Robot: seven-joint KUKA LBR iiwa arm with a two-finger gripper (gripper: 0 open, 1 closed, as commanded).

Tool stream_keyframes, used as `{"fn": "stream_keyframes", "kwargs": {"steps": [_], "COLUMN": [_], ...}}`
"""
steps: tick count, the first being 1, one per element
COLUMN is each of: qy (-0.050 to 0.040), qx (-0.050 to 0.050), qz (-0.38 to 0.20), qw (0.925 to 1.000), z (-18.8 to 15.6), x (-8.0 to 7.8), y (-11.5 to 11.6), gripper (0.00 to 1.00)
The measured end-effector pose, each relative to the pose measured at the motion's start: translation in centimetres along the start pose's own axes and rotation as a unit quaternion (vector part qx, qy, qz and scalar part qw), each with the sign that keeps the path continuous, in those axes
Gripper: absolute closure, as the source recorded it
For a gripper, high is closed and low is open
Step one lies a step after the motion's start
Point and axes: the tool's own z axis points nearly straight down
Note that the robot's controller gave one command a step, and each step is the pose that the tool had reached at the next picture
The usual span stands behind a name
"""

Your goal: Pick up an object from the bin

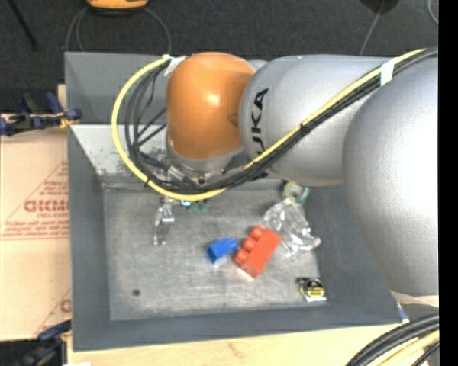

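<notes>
**Silver arm hung over the bin's bare left side**

Silver and broad, the arm (366, 128) filled the right of the camera view and lay closest to the lens, reaching across the grey metal bin (88, 227) from that side. At its wrist sat the rounded orange cover (206, 105), with black and yellow cables (128, 147) looping round its left flank and along the arm's body.

Below the cover the gripper (162, 226) pointed down at the left part of the bin floor, near the back wall. Only bare grey metal showed beneath it. Whether it stood wide or narrow could not be told from this angle, and nothing could be seen in its hold.

The loose things lay to the view's right of it. Nearest was a small blue block (222, 249), apart from the gripper and toward the middle of the floor. A red brick (257, 252) with studs lay tilted just beside the blue block, on its right. Beyond that a crumpled clear plastic piece (291, 227) touched the brick's far end. A small green thing (294, 192) peeked out at the arm's lower edge, and a little black and yellow thing (313, 289) rested near the front right corner.
</notes>
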Motion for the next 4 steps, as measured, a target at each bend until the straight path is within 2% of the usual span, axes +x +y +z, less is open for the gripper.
{"fn": "stream_keyframes", "kwargs": {"steps": [1, 2, 3, 4], "qy": [-0.0022, -0.0059, -0.0049, -0.0084], "qx": [0.002, 0.002, 0.000, 0.002], "qz": [-0.105, -0.155, -0.155, -0.162], "qw": [0.9945, 0.9879, 0.9879, 0.9867], "z": [10.7, 8.2, 8.3, -1.6], "x": [1.6, 1.3, 1.3, 1.2], "y": [-7.3, -13.3, -12.9, -12.0], "gripper": [0.00, 0.00, 1.00, 1.00]}}
